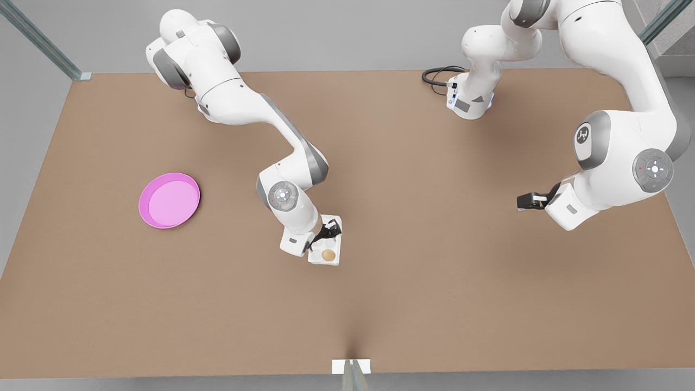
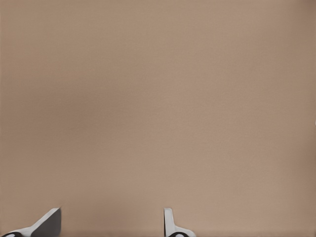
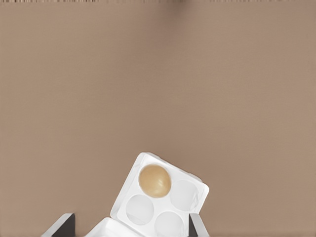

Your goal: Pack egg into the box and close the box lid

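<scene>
Egg point(image 3: 154, 180) is already sitting in 1 cup of the box point(image 3: 183, 193), just ahead of the right gripper point(image 3: 132, 224), fingers apart over the lid point(image 3: 111, 230). Left gripper point(image 2: 112, 223) waits, fingers apart, over bare table point(image 1: 434, 282). I'd guess lid-closing is next: flip it over the cups.

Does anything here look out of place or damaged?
Nothing stands out. The tan-brown oval egg sits in one cup of the small white four-cup carton, whose plain white lid is open, below the right hand.
</scene>
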Controlling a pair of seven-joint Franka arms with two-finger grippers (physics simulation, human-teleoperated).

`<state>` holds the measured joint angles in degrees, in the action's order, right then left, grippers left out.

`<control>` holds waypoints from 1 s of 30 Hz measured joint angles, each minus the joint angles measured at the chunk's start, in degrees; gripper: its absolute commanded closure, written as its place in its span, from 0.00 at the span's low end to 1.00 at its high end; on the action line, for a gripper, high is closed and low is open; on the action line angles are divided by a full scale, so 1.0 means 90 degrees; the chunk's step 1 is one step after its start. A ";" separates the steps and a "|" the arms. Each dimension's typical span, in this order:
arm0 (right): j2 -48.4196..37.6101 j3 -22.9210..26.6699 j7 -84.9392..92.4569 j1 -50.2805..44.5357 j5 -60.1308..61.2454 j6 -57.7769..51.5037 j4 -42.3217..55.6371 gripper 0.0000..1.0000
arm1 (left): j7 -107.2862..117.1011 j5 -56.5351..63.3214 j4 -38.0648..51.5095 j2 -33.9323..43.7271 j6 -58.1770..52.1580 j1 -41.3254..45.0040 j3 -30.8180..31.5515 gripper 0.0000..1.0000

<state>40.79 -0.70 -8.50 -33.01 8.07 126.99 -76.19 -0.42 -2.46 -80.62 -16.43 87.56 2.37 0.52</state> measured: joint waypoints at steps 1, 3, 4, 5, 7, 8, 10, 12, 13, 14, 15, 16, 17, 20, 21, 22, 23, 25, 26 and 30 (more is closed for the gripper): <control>-0.0162 -0.0054 -0.0007 0.0225 0.0000 0.0006 -0.0276 0.00 | 0.0001 0.0010 -0.0029 -0.0074 -0.0004 0.0115 -0.0007 0.00; -0.1761 -0.1009 -0.0015 0.2421 -0.0025 -0.0236 -0.1482 0.00 | 0.0149 0.0037 -0.0057 -0.0378 -0.0043 0.1380 -0.0002 0.00; -0.2724 -0.1252 -0.0019 0.3909 -0.0161 -0.0603 -0.1733 0.00 | 0.0279 0.0011 -0.0048 -0.0486 -0.0055 0.2018 0.0017 0.00; -0.3458 -0.1293 -0.0021 0.5021 -0.0357 -0.1090 -0.1816 0.00 | 0.0458 -0.0101 -0.0004 -0.0578 -0.0047 0.2527 0.0025 0.00; -0.4043 -0.0929 -0.0026 0.5708 -0.0687 -0.2065 -0.1446 0.00 | 0.0983 -0.0314 0.0071 -0.0752 0.0110 0.3347 0.0031 0.00; -0.4007 -0.0819 -0.0027 0.5721 -0.0804 -0.2459 -0.1286 0.00 | 0.1314 -0.0399 0.0084 -0.0856 0.0237 0.3633 0.0033 0.00; -0.3972 -0.0762 -0.0014 0.5358 -0.0993 -0.3010 -0.1129 0.00 | 0.2013 -0.0517 0.0095 -0.1142 0.0563 0.3992 0.0121 0.23; -0.3853 -0.0756 0.0007 0.4572 -0.1133 -0.3285 -0.0908 0.00 | 0.2647 -0.0589 0.0097 -0.1483 0.0876 0.4279 0.0155 0.47; -0.3793 -0.0749 0.0017 0.4209 -0.1176 -0.3378 -0.0786 0.00 | 0.2950 -0.0614 0.0098 -0.1616 0.1051 0.4359 0.0164 0.47; -0.3763 -0.0743 0.0026 0.3990 -0.1184 -0.3452 -0.0703 0.00 | 0.3251 -0.0631 0.0132 -0.1756 0.1256 0.4388 0.0245 0.47; -0.3751 -0.0737 0.0035 0.3955 -0.1164 -0.3511 -0.0633 0.00 | 0.3547 -0.0646 0.0408 -0.2024 0.1450 0.4422 0.0325 0.47; -0.3745 -0.0732 0.0043 0.4070 -0.1146 -0.3561 -0.0581 0.00 | 0.3827 -0.0656 0.0618 -0.2199 0.1617 0.4429 0.0412 0.49; -0.3711 -0.0727 0.0050 0.4269 -0.1142 -0.3604 -0.0542 0.00 | 0.4091 -0.0663 0.0730 -0.2290 0.1760 0.4436 0.0510 0.50; -0.3497 -0.0717 0.0076 0.4824 -0.1067 -0.3537 -0.0508 0.00 | 0.4799 -0.0675 0.0833 -0.2455 0.2086 0.4447 0.0743 0.51; -0.3435 -0.0716 0.0086 0.4893 -0.1008 -0.3506 -0.0506 0.00 | 0.5006 -0.0674 0.0842 -0.2544 0.2229 0.4448 0.0779 0.51; -0.3404 -0.0718 0.0095 0.4932 -0.0882 -0.3481 -0.0501 0.00 | 0.5191 -0.0670 0.0849 -0.2626 0.2393 0.4443 0.0794 0.51; -0.3390 -0.0721 0.0105 0.5016 -0.0717 -0.3461 -0.0497 0.00 | 0.5364 -0.0665 0.0854 -0.2699 0.2571 0.4439 0.0802 0.50; -0.3376 -0.0742 0.0122 0.5146 -0.0503 -0.3430 -0.0515 0.00 | 0.5661 -0.0658 0.0858 -0.2837 0.2912 0.4435 0.0811 0.50; -0.3350 -0.0755 0.0130 0.5127 -0.0431 -0.3398 -0.0515 0.00 | 0.5791 -0.0655 0.0858 -0.2914 0.3086 0.4439 0.0815 0.50; -0.3257 -0.0749 0.0157 0.5145 -0.0308 -0.3232 -0.0522 0.00 | 0.6219 -0.0647 0.0859 -0.3133 0.3641 0.4438 0.0819 0.49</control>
<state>11.48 -7.44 -7.09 13.29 5.30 97.91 -80.89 55.55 -8.29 -72.89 -44.62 120.33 42.31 7.90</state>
